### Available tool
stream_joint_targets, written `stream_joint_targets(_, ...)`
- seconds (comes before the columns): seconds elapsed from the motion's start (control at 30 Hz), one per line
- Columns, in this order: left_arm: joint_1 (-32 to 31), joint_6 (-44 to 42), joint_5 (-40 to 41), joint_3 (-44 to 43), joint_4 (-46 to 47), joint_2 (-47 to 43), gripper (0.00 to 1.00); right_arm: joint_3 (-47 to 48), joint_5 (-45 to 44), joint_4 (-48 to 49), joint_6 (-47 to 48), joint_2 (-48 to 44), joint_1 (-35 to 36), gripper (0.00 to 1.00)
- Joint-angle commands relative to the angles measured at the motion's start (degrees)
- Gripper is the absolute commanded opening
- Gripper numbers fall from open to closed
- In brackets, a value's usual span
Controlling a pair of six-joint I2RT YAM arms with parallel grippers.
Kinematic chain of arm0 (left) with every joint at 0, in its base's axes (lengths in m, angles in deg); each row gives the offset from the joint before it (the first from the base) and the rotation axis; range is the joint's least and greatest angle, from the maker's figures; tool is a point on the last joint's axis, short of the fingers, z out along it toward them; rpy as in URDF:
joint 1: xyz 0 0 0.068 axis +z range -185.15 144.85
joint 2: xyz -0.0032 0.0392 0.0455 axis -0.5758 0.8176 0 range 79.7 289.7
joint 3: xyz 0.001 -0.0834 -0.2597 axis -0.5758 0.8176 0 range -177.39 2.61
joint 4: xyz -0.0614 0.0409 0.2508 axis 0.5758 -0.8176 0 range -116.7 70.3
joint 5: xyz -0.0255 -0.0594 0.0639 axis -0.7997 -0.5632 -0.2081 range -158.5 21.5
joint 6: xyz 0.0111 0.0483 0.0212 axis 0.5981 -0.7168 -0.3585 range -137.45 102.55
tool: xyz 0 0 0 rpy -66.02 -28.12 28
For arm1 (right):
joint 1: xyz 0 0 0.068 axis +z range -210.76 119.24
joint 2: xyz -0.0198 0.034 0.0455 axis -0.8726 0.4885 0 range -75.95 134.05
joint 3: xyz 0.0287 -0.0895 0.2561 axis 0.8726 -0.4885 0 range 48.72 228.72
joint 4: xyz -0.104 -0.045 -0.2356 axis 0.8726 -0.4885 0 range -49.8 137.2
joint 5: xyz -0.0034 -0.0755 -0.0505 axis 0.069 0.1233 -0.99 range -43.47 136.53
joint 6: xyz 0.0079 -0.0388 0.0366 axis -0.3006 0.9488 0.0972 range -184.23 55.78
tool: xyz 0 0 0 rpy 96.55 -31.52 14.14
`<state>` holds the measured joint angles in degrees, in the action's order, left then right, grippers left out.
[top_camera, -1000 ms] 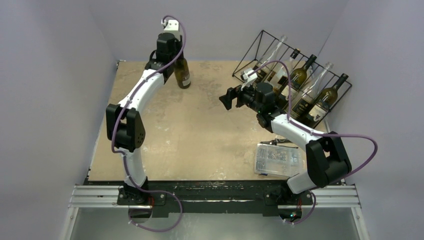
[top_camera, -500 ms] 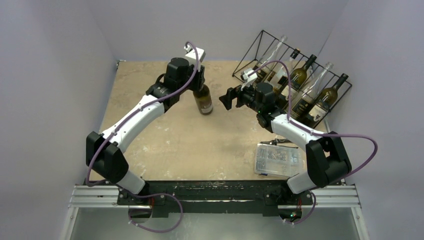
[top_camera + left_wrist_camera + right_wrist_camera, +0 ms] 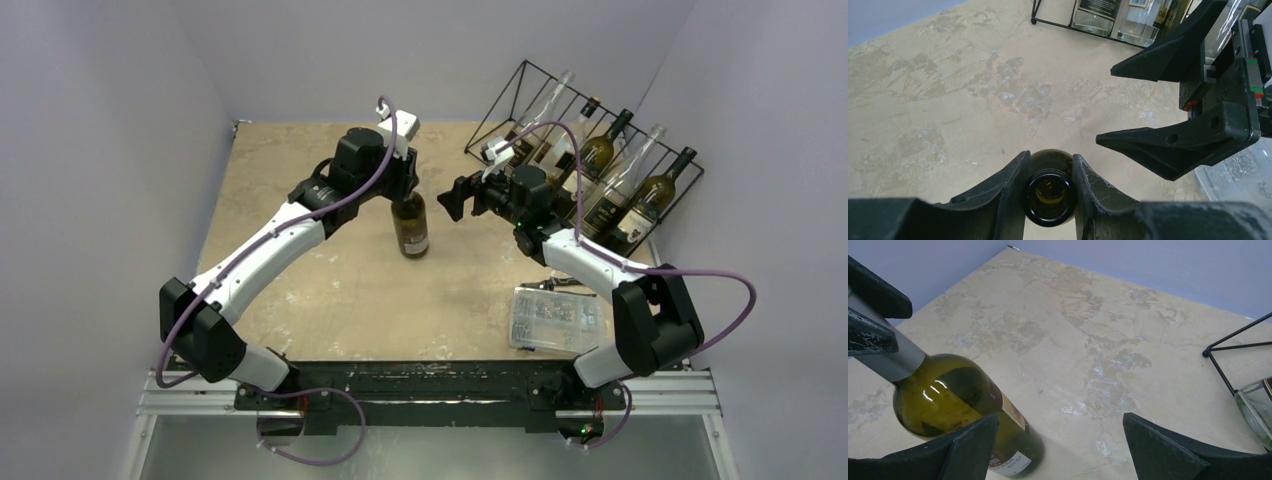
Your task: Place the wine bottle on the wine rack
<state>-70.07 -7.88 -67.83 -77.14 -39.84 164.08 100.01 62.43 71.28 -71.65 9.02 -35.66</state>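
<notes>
The wine bottle, dark green glass with a pale label, stands about upright near the table's middle. My left gripper is shut on its neck; in the left wrist view both fingers press the sides of the open mouth. My right gripper hangs open just right of the bottle, not touching it. In the right wrist view the bottle lies beside the right gripper's left finger. The black wire wine rack sits at the back right. Whether the bottle's base touches the table is unclear.
The rack holds several bottles, clear and green, necks pointing up and back. A small clear plastic parts box lies near the right arm's base. Lilac walls close in the table on three sides.
My left arm has carried the bottle from the far back left toward the middle, close to the right gripper. The right arm has stayed still and open.
</notes>
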Motion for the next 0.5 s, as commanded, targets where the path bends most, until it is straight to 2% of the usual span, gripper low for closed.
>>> stream_joint_targets(0.0, -0.3, 3.1, 0.4, 0.9, 0.3, -3.2, 0.33, -0.2, 1.0, 2.2, 0.7, -2.4, 0.0, 0.99)
stream_joint_targets(0.07, -0.3, 3.9, 0.8, 1.0, -0.5, -3.7, 0.41, -0.2, 1.3, 2.1, 0.6, -2.7, 0.0, 0.99)
stream_joint_targets(0.23, -0.3, 6.1, 0.9, 1.5, -2.0, -5.9, 0.73, -0.4, 1.9, 2.6, 0.4, -2.6, 0.0, 0.99)
stream_joint_targets(0.3, -0.3, 5.9, 0.7, 1.9, -2.0, -6.9, 0.83, -0.3, 1.9, 2.6, 0.5, -2.4, 0.0, 0.99)
stream_joint_targets(0.47, -0.3, 5.3, 1.3, 2.1, -3.9, -9.9, 0.88, -0.7, 1.4, 2.9, 0.6, -2.5, 0.0, 0.99)
